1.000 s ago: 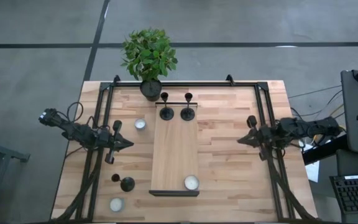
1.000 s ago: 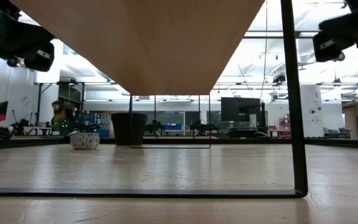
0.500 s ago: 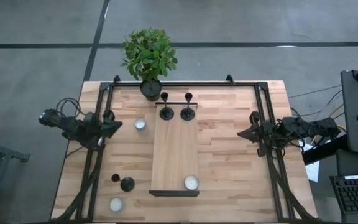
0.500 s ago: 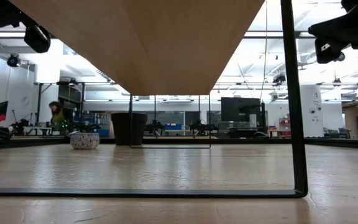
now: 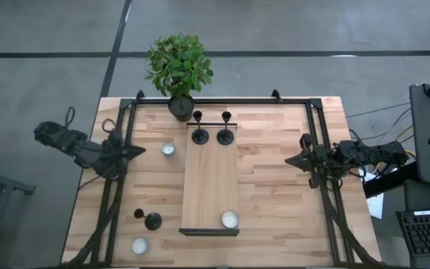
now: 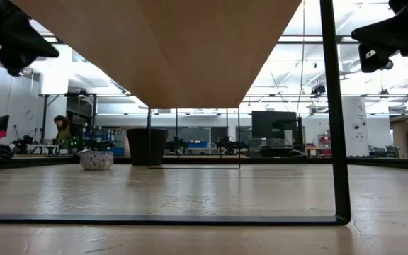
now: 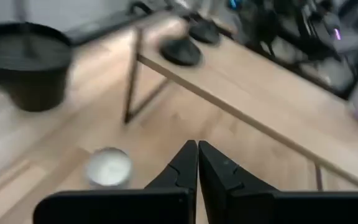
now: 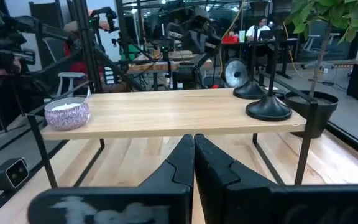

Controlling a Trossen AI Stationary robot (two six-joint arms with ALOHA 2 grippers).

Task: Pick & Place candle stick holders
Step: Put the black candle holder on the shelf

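Observation:
Two black candle stick holders (image 5: 199,134) (image 5: 225,134) stand on their disc bases at the far end of a raised wooden shelf (image 5: 210,179); their bases also show in the right wrist view (image 8: 269,111). A third holder (image 5: 152,220) stands on the table near the shelf's near left corner. My left gripper (image 5: 142,150) is shut and empty, left of the shelf, near a tealight (image 5: 169,149). My right gripper (image 5: 288,161) is shut and empty, right of the shelf.
A potted plant (image 5: 181,107) stands at the far edge. One tealight (image 5: 230,219) sits on the shelf's near end and another (image 5: 139,245) on the table's near left. Black frame rails (image 5: 313,149) run along both sides of the table.
My left gripper has gone toward the table's far edge and back a little toward the left edge, with its arm drawn back. My right gripper has shifted slightly toward the far edge. The holders and tealights have stayed in place.

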